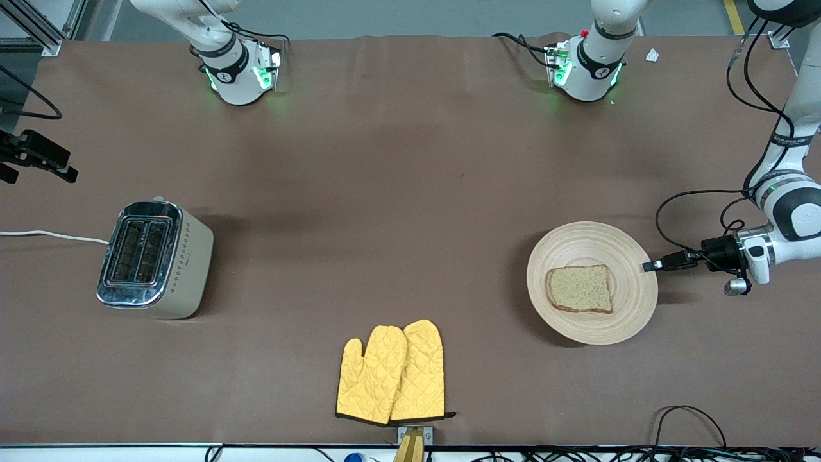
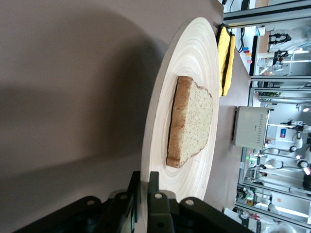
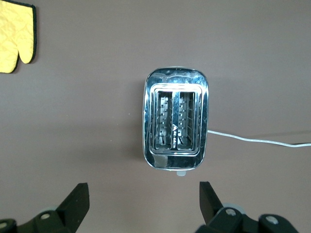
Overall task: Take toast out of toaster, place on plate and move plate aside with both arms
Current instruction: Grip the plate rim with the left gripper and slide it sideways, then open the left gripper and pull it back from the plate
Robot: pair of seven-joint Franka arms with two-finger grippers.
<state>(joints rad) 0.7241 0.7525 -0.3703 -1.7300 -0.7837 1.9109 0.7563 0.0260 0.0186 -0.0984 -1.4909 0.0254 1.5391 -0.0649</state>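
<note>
The toast point(image 1: 579, 289) lies flat on the round wooden plate point(image 1: 593, 244), toward the left arm's end of the table. My left gripper point(image 1: 651, 265) comes in level at the plate's rim, one finger above it and one below, shut on the rim. The left wrist view shows the plate point(image 2: 194, 53), the toast point(image 2: 190, 121) and my left gripper point(image 2: 144, 177) closed on the rim. My right gripper point(image 1: 38, 168) hangs high over the table near the toaster, open and empty. In the right wrist view the right gripper point(image 3: 143, 199) has its fingers spread wide.
A silver two-slot toaster point(image 1: 154, 256) with a white cord stands toward the right arm's end; it also shows in the right wrist view point(image 3: 176, 119). A pair of yellow oven mitts point(image 1: 392, 372) lies near the table's front edge.
</note>
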